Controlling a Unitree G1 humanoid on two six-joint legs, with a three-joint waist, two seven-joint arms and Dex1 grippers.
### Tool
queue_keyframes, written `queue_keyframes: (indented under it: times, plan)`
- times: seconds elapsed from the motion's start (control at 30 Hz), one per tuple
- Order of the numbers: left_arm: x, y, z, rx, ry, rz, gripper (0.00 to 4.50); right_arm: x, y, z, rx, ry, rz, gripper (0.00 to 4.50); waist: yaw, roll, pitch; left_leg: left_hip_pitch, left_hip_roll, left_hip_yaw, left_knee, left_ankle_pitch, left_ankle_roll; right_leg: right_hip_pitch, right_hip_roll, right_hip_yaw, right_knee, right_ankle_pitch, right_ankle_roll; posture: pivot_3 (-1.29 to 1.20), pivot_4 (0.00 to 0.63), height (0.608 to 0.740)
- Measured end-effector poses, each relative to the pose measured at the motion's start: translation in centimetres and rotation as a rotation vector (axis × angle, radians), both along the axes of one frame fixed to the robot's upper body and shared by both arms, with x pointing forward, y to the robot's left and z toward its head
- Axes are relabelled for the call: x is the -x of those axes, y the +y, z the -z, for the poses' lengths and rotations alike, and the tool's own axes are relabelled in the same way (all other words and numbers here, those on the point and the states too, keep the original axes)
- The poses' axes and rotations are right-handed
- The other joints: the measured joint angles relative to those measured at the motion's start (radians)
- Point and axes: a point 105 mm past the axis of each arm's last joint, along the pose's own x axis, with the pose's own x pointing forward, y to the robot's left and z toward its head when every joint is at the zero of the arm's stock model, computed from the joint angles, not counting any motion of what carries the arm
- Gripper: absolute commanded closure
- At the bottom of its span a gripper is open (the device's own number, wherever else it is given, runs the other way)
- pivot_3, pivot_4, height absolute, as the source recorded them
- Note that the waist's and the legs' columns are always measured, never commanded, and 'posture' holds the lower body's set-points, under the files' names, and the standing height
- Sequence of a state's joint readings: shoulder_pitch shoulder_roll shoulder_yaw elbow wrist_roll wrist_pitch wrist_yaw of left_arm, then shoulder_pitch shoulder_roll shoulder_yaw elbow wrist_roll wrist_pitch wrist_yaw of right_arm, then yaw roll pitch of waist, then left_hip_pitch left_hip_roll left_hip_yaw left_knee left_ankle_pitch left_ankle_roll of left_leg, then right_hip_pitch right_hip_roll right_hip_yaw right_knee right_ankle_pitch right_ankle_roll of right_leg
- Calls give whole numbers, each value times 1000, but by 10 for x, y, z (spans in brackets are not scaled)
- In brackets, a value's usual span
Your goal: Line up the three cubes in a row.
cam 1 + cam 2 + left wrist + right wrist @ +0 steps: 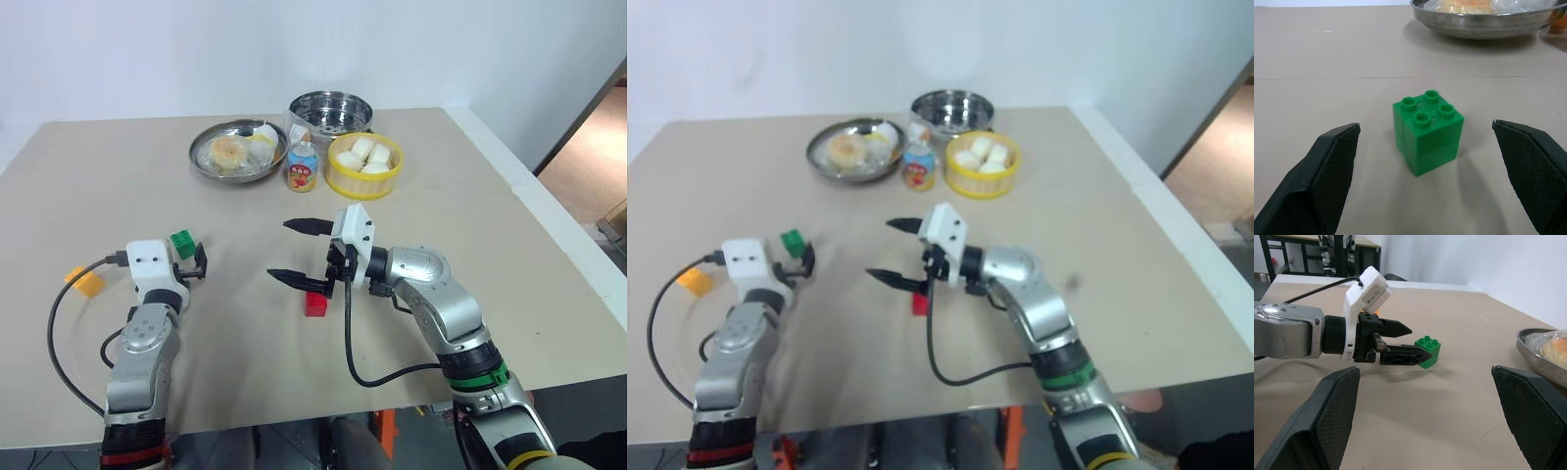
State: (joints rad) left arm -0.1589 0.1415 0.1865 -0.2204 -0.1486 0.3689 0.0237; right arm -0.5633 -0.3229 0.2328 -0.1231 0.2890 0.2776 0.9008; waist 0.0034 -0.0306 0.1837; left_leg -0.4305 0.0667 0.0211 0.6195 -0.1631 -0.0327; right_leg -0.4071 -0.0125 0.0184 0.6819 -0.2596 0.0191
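Note:
The green cube point(1427, 129) stands on the tan table just ahead of my left gripper point(193, 262), in line with the gap between its fingers point(1327, 181). That gripper is open and apart from the cube. The orange-yellow cube point(86, 282) lies to the left of the left arm, near its cable. Below my right gripper point(296, 253) sits the red cube point(315, 304), partly under the lower finger. The right gripper is open, points toward the left arm, and holds nothing. The right wrist view shows the left gripper point(1400, 341) level beside the green cube point(1429, 351).
At the back of the table stand a steel plate point(206, 162) with food, a steel steamer pot point(330, 113), a yellow bowl point(364, 181) of white buns and a small drink can point(302, 166). The table's edge point(549, 211) runs down the right side.

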Motion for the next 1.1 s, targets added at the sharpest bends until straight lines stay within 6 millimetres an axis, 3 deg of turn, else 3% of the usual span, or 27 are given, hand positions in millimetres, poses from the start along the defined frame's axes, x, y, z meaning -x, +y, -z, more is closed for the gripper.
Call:
queue_keyframes:
  times: [0.23,0.57,0.73,0.87,0.97,1.1]
  plan:
    - [-10,-3,9,10,30,3,0,-2,0,-1,-5,-3,13,51,0,0,0,0,0,0,0,0,0,0,0,0,0,0,0,0,150,740]
    - [-21,-4,6,21,6,6,3165,-5,-3,-1,-1,1,35,0,0,0,0,0,0,0,0,0,0,0,0,0,0,0,0,0,150,740]
    - [-21,1,7,29,5,3,3218,-6,-4,-1,1,0,41,0,-1,0,0,0,0,0,0,0,0,0,0,0,0,0,0,0,150,740]
    - [-20,5,4,-12,8,100,3218,-6,-5,0,2,0,43,0,-1,0,0,0,0,0,0,0,0,0,1,0,0,0,0,0,150,740]
    - [-14,-3,2,-80,10,280,3218,-6,-5,0,5,0,45,0,-1,0,0,0,0,0,-1,0,0,-1,0,0,0,0,0,0,150,740]
    - [16,-42,7,-218,45,711,3218,-6,-11,1,30,4,43,0,-3,0,0,0,0,2,-2,-1,-1,-1,-2,0,-1,-1,-2,0,150,740]
